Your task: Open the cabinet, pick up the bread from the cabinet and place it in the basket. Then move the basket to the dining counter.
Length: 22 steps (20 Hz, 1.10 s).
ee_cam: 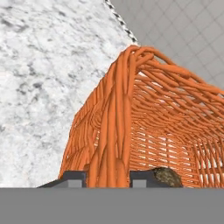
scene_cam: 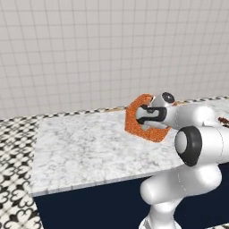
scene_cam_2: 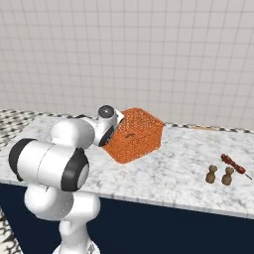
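In the left base view the gripper [scene_cam: 144, 120] reaches over the marble bench [scene_cam: 85, 147] and into the orange woven basket [scene_cam: 134, 117], which is upright with its open side turned up, its lower edge down by the bench top. The basket wraps around the gripper on its far side and beneath it, and the bench's dark navy front runs below the slab, nearer the base than the gripper. In the right base view the gripper [scene_cam_2: 113, 130] meets the near rim of the basket [scene_cam_2: 139, 134], whose upright woven bulk lies just beyond it and to its right; well off to the right of the gripper on the bench [scene_cam_2: 173, 173] stand two small brown shakers [scene_cam_2: 220, 174], with a reddish skewer [scene_cam_2: 234, 165] just beyond them. In the hand view the gripper [ee_cam: 107, 178] has its two dark fingertips [ee_cam: 74, 178] closed narrowly on either side of the thick braided rim of the basket [ee_cam: 114, 131], pinching that rim between them. The bread [ee_cam: 167, 177], a small brown lump, lies inside the basket, just to the right of the right fingertip, against the woven wall.
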{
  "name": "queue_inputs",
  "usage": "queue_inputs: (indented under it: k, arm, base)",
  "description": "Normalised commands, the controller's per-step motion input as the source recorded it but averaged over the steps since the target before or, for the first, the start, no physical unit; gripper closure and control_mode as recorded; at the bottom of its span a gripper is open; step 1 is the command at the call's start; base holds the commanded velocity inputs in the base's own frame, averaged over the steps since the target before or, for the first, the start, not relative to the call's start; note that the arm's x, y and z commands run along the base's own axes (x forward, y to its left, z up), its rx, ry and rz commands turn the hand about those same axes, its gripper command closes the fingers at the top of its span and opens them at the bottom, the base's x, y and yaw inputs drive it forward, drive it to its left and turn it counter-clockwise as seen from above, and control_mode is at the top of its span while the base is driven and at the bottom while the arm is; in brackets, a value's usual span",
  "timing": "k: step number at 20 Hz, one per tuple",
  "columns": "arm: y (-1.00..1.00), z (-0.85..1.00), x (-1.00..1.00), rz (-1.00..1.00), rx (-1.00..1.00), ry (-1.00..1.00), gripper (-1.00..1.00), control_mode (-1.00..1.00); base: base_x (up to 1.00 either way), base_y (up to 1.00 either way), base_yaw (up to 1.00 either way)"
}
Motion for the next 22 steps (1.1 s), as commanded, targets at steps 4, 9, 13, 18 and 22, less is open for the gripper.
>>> queue_inputs:
  k: [4, 9, 13, 18, 22]
  arm:
    - [0.0, -0.01, 0.36, 0.0, 0.0, 0.15, 1.0, -1.0]
    - [0.0, -0.07, 0.12, 0.0, 0.0, 0.12, -1.0, -1.0]
    - [0.0, 0.0, 0.0, 0.0, 0.0, 0.0, -1.0, -1.0]
    - [-0.02, 0.49, -0.13, -0.01, 0.0, 0.0, -1.0, -1.0]
    - [0.0, 0.91, -0.47, -0.02, 0.0, 0.01, -1.0, -1.0]
  base:
    - [0.0, 0.0, 0.0]
    - [0.0, 0.0, 0.0]
    - [0.0, 0.0, 0.0]
    - [0.0, 0.0, 0.0]
    - [0.0, 0.0, 0.0]
